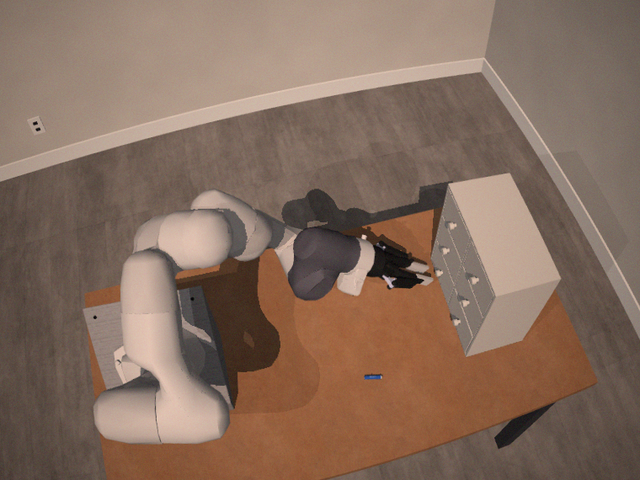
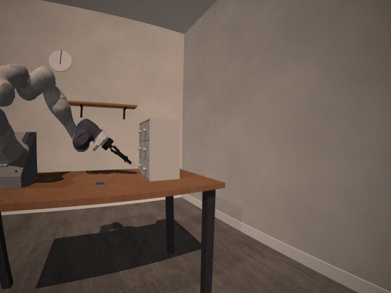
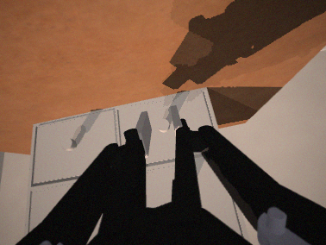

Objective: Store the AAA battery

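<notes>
The blue AAA battery (image 1: 372, 376) (image 2: 100, 182) lies on the table, well away from my gripper. The pale chest (image 1: 522, 232) (image 2: 164, 151) has several drawers in two columns, all looking pushed in; their contents are hidden. My gripper (image 1: 423, 273) (image 2: 134, 164) (image 3: 160, 118) is tilted down toward the far column's bottom drawer. Its fingers stand narrowly apart with nothing between them. That drawer's knob (image 1: 439, 272) (image 3: 164, 126) is just ahead of the tips; in the wrist view it appears in the gap, but the top view shows the tips short of it.
The neighbouring bottom knob (image 1: 456, 321) (image 3: 71, 144) is beside it, in the near column. The middle knob (image 1: 445, 249) of the far column is above the fingertips' level. The arm's grey base block (image 1: 103, 338) stands at the table's other end. A wall shelf (image 2: 102, 104) hangs behind.
</notes>
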`<state>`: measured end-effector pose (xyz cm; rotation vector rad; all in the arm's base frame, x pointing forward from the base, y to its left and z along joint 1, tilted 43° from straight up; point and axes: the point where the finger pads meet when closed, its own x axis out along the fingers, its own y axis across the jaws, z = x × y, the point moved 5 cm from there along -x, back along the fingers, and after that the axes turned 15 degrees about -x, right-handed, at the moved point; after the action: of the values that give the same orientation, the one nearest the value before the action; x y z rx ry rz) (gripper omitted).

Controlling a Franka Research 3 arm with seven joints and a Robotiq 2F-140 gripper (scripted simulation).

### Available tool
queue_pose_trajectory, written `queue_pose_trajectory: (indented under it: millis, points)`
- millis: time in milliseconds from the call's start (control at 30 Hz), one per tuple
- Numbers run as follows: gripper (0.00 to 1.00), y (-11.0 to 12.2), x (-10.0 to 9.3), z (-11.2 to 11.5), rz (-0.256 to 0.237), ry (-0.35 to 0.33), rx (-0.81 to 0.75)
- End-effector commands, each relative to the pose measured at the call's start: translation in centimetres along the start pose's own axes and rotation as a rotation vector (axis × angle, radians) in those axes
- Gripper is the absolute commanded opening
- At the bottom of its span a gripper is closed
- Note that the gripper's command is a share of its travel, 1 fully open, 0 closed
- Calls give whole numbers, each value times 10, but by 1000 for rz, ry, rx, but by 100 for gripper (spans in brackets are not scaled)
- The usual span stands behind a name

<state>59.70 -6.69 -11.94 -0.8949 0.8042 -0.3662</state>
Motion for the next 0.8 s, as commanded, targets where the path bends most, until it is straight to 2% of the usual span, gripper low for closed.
queue_pose_trajectory:
  millis: [0, 500, 767]
  points:
    - [20, -1, 4, 2, -1, 0, -8]
    - [20, -5, 22, 17, -1, 0, -8]
    - [20, -6, 25, 19, -1, 0, -8]
